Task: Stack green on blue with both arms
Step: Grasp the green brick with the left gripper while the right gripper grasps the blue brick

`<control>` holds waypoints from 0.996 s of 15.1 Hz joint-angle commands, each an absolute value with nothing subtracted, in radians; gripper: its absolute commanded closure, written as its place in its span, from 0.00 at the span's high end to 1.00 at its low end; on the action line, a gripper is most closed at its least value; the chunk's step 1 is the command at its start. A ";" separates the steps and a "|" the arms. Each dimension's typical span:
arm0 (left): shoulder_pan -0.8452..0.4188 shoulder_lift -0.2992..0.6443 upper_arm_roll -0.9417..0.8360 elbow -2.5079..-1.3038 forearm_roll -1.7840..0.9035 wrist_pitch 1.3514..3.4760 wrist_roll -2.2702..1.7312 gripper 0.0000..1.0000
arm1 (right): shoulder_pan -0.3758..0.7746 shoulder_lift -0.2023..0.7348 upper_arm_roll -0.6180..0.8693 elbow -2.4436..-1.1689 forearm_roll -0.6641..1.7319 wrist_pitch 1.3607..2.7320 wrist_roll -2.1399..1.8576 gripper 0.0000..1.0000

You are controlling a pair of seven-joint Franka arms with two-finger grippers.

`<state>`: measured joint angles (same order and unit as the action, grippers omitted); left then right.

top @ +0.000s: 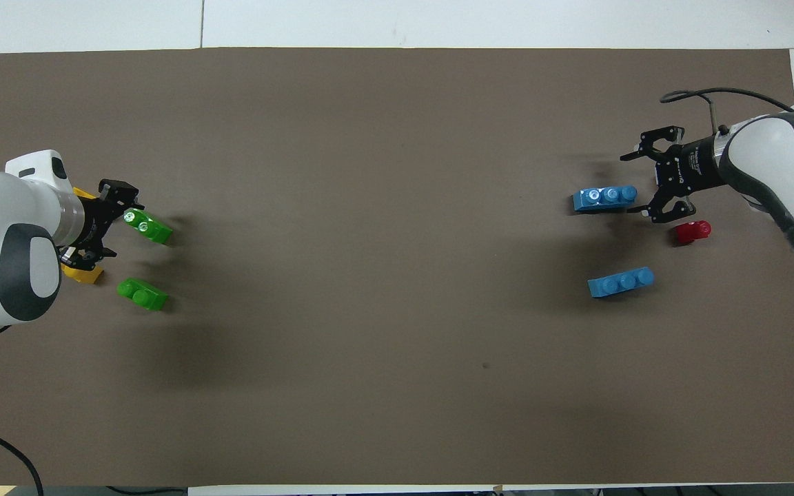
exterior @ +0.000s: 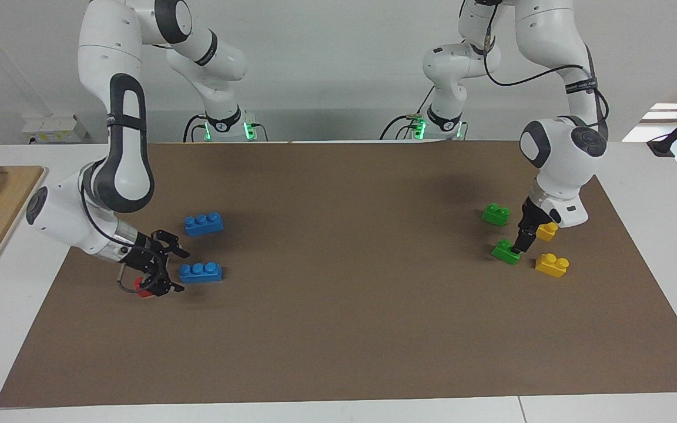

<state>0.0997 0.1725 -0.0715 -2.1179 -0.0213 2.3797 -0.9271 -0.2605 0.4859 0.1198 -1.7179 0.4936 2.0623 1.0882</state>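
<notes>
The right claw [exterior: 175, 271] is down low over the brown mat [exterior: 338, 329] at the right arm's end of the table, its two fingers spread wide, nothing between them yet; the blue brick [exterior: 200, 272] of the task lies flat, studs up, with one short end right at the claw's open mouth (whether a fingertip touches it I cannot tell). Seen from above, the same right claw [top: 633, 184] has one finger to each side of that end of the blue brick [top: 605, 198]. A red brick [exterior: 142, 286] peeks out from under the claw's body, a second red brick [top: 693, 232] sits just beside the claw, and the other blue brick [exterior: 203, 224] lies apart from the claw, nearer to the robots than the first. The left claw [exterior: 518, 245] points steeply down at the left arm's end, tips at one end of the green brick [exterior: 506, 252]; from above the left claw [top: 116, 220] is plainly spread, pinching nothing, and the green brick [top: 150, 229] reaches out from between its fingers, flat on the mat. The other green brick [exterior: 495, 214] lies clear of the claw, nearer to the robots; one yellow brick [exterior: 552, 264] lies just beside the claw, and another yellow brick [exterior: 548, 231] is half hidden by the claw's body
</notes>
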 commanded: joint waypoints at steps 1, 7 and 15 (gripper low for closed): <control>0.098 0.224 -0.075 -2.088 -0.034 2.410 -0.950 1.00 | -0.262 0.497 0.124 -1.727 0.523 2.103 1.045 1.00; 0.092 0.270 -0.075 -2.075 -0.032 2.425 -0.950 1.00 | -0.255 0.508 0.124 -1.750 0.523 2.144 1.028 0.98; 0.103 0.282 -0.077 -2.069 -0.032 2.436 -0.936 0.00 | -0.255 0.502 0.124 -1.759 0.532 2.132 0.922 0.33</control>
<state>0.0992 0.2647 -0.0759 -2.0939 -0.0214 2.4295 -0.9402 -0.2514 0.5106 0.1215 -1.7500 0.4958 2.1278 0.9952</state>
